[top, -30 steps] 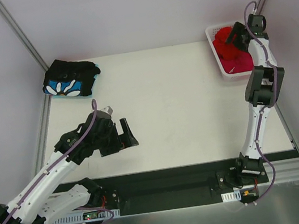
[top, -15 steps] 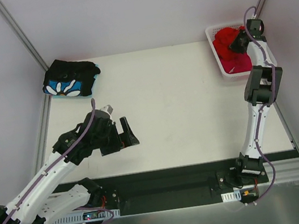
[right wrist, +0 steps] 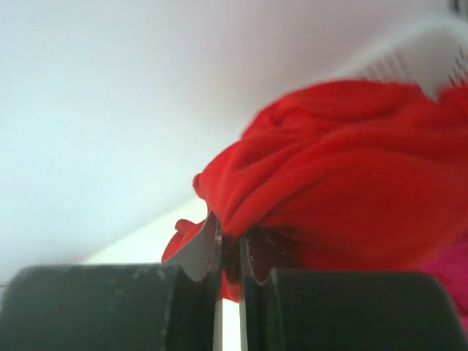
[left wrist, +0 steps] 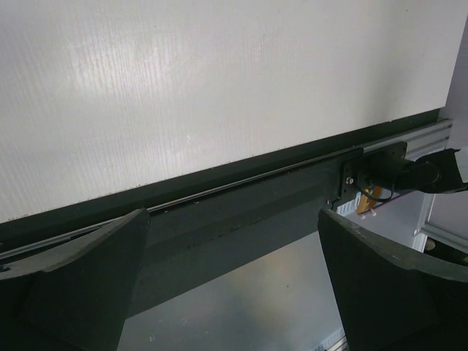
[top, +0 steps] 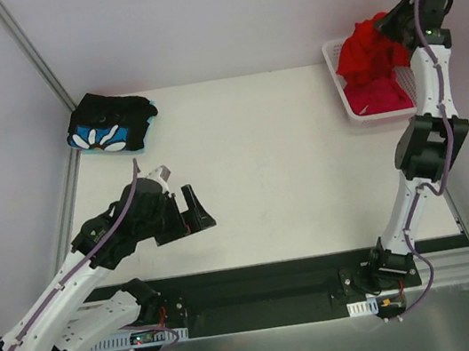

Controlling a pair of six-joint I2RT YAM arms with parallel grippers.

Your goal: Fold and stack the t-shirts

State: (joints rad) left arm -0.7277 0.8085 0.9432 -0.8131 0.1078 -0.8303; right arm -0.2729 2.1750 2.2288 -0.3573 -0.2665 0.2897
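The right gripper is clamped on the red t-shirt, holding it bunched above the white lattice basket at the table's far right corner, where the magenta-pink t-shirt lies; the black flower-print t-shirt lies folded at the far left corner; the left gripper hovers, jaws wide apart.

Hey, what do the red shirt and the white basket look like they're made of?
Red shirt: soft matte cloth, probably a cotton-like knit; it bunches into rounded folds where the right gripper pinches it. Basket: stiff white plastic, likely moulded; its wall shows a regular lattice of holes and keeps its shape.
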